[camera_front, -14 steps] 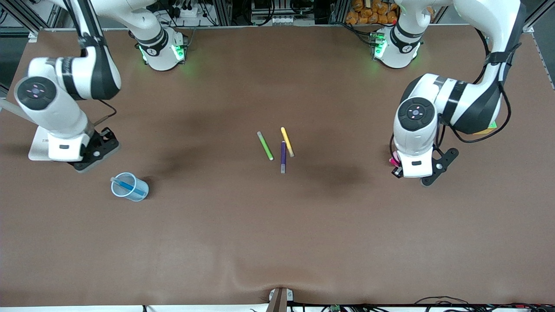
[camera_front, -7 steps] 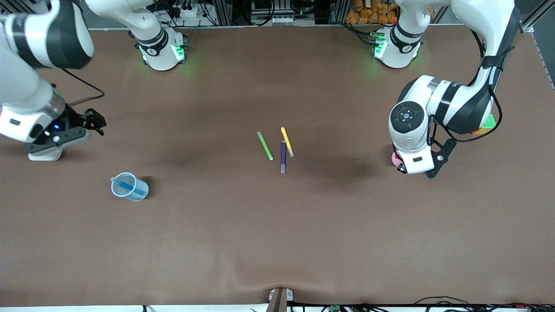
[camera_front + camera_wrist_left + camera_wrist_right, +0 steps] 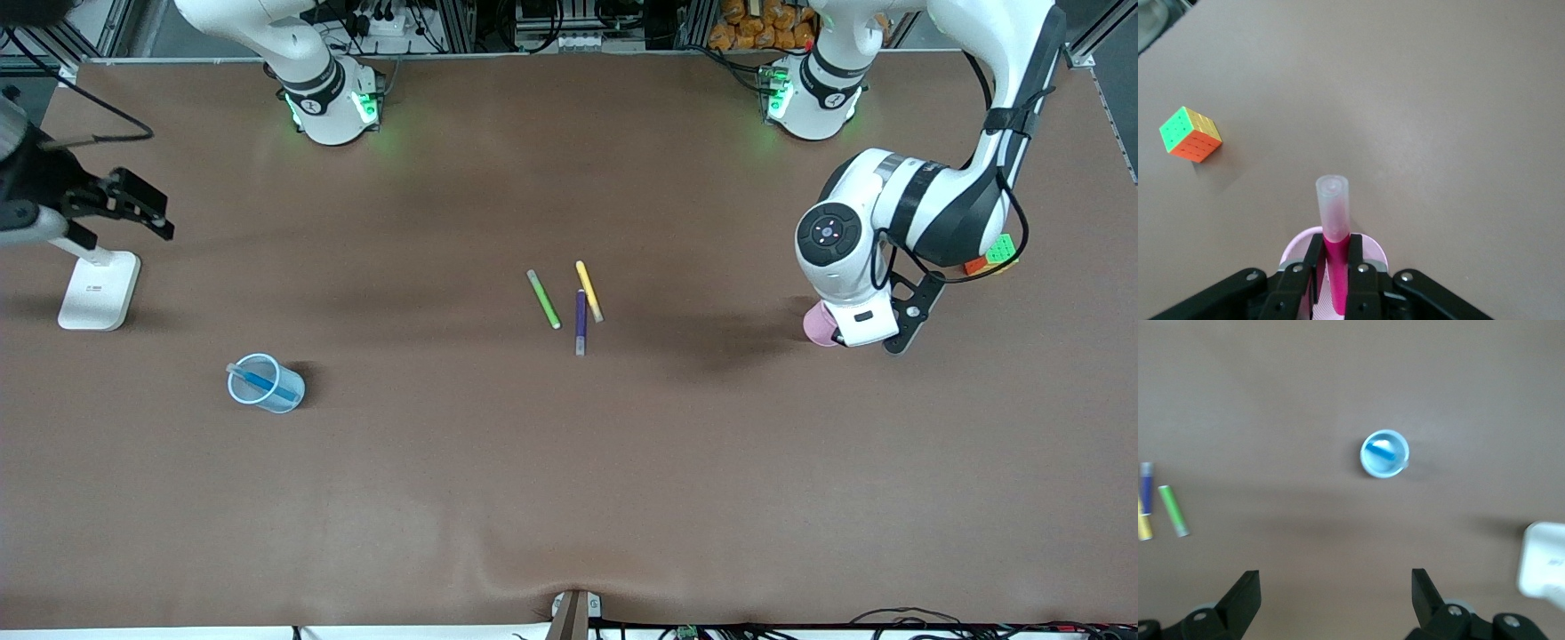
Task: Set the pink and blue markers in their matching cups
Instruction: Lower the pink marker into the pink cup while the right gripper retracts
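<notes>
My left gripper [image 3: 1336, 245] is shut on the pink marker [image 3: 1336, 270] and holds it upright, pale cap end up. The marker's lower end is inside the pale pink cup [image 3: 1293, 245]. In the front view the pink cup [image 3: 815, 325] shows beside the left hand, at the left arm's end of the table. The blue marker [image 3: 267, 385] leans inside the light blue cup [image 3: 240, 392] at the right arm's end. It also shows in the right wrist view [image 3: 1381, 451]. My right gripper [image 3: 142, 212] is open and empty, high over the table's edge; its wrist view shows it [image 3: 1335, 593] off to the side of the blue cup [image 3: 1368, 464].
Green [image 3: 543, 300], yellow [image 3: 589, 291] and dark purple [image 3: 581, 322] markers lie together mid-table. A colourful cube [image 3: 996, 252] sits near the left arm, and shows in the left wrist view [image 3: 1190, 135]. A white stand [image 3: 98, 290] sits near the right arm's end edge.
My right arm has lifted and swung away from the blue cup toward the table's edge. My left gripper has shifted with the pink marker, and the pink cup now shows beside it.
</notes>
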### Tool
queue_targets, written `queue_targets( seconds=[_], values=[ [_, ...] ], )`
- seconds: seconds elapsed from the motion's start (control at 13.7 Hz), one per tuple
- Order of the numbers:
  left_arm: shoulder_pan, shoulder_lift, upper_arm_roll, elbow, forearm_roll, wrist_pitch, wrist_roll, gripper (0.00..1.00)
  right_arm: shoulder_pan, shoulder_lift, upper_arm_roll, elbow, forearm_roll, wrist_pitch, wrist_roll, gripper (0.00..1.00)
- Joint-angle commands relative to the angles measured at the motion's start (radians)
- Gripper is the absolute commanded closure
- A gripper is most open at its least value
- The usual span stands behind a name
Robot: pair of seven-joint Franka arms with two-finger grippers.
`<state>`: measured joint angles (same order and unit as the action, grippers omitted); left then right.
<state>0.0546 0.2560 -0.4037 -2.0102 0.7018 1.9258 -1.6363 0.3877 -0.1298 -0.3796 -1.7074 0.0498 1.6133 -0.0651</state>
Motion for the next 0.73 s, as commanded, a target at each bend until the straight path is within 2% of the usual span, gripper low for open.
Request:
queue_targets(
  seconds=[0.0, 0.15, 0.37, 0.66],
  values=[
    [0.004, -0.023, -0.007, -0.032, 0.027, -0.016, -0.025, 1.0, -0.027, -0.03, 0.005, 0.035, 0.047, -0.065, 0.04, 0.0],
    [0.004, -0.015, -0.009, -0.035, 0.042, -0.016, -0.063, 1.0, -0.027, -0.069, 0.005, 0.034, 0.045, -0.076, 0.092, 0.0],
    [0.005, 0.015, -0.007, -0.047, 0.045, -0.018, -0.066, 1.0, -0.033, -0.06, 0.002, 0.083, 0.038, -0.102, 0.103, 0.0],
    [0.013, 0.04, -0.007, -0.067, 0.065, -0.021, -0.08, 1.0, -0.055, -0.051, 0.001, 0.084, 0.03, -0.105, 0.093, 0.0]
  ],
)
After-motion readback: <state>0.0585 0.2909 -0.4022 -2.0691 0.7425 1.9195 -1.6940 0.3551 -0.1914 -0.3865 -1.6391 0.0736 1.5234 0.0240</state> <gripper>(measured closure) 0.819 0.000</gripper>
